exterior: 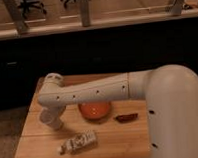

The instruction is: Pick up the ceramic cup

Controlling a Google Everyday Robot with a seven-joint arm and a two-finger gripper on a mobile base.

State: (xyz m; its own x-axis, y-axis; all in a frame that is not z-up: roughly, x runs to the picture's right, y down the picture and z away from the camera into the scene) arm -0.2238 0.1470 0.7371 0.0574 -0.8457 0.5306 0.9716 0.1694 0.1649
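The end effector sits at the lower left of the frame, directly above the ceramic cup on the counter, left of the orange bowl; its grip cannot be told.

I see a wooden table carrying an orange bowl near its centre, a dark red object at its three o'clock, and a white-capped bottle at seven o'clock.

wooden table | dark low wall behind | glass partition above | office chairs beyond | dim light
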